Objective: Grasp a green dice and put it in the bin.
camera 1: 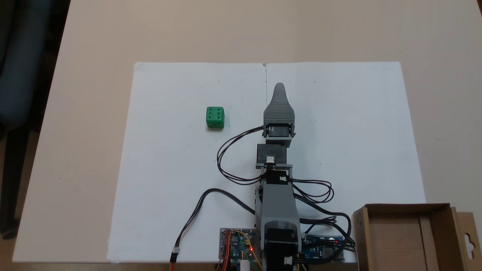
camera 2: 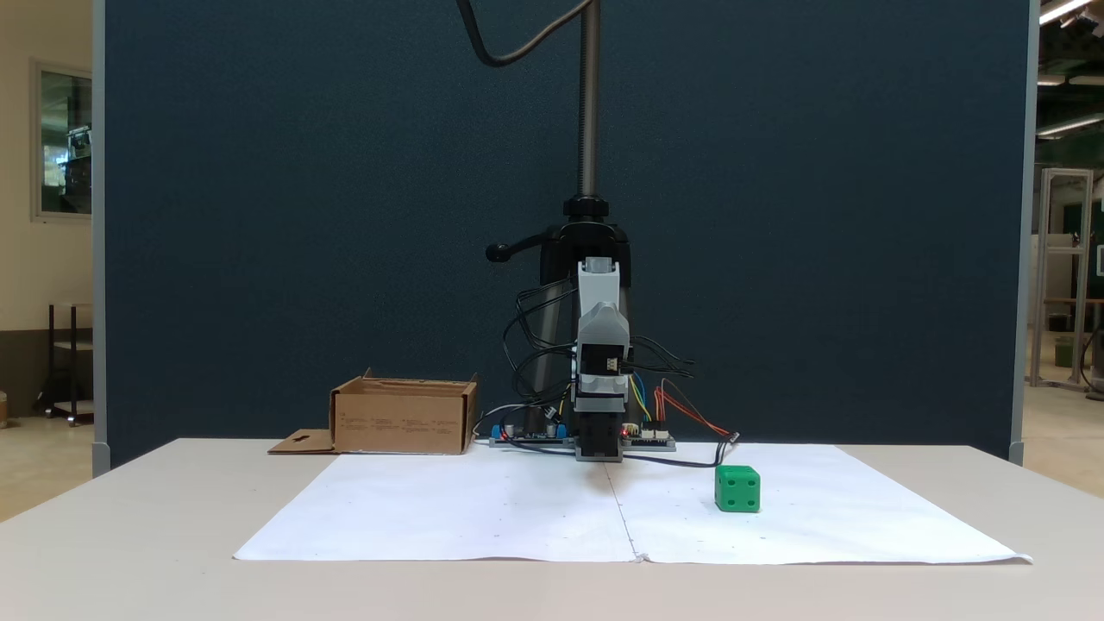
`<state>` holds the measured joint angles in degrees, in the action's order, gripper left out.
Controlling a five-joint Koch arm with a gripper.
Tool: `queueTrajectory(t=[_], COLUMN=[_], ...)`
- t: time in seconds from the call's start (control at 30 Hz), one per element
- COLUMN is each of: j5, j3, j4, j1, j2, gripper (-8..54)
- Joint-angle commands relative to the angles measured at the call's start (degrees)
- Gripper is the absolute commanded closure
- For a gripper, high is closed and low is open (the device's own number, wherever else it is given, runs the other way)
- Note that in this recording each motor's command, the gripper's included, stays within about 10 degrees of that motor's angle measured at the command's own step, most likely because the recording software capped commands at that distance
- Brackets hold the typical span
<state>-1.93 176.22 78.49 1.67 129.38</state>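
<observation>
My tool (camera 1: 279, 88) points along the paper's seam, empty; I cannot tell whether it is parted. The green dice (camera 1: 215, 117) sits well apart on the paper, the bin (camera 1: 408, 235) by my base.

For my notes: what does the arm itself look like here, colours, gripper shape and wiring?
The arm has light grey plastic links with black motor blocks. The gripper is a grey, ribbed piece tapering to a rounded tip. Loose black cables loop beside it. Circuit boards with red lights and coloured wires sit at the base.
</observation>
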Motion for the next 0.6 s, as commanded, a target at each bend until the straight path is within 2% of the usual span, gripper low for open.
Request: queueTrajectory(t=[0.0,0.57], j5=[1.1,0.7], j3=[3.2,1.7], j4=[4.5,1.9], j1=[1.1,1.1], j2=[6.2,6.1], gripper=[2.5,3.1])
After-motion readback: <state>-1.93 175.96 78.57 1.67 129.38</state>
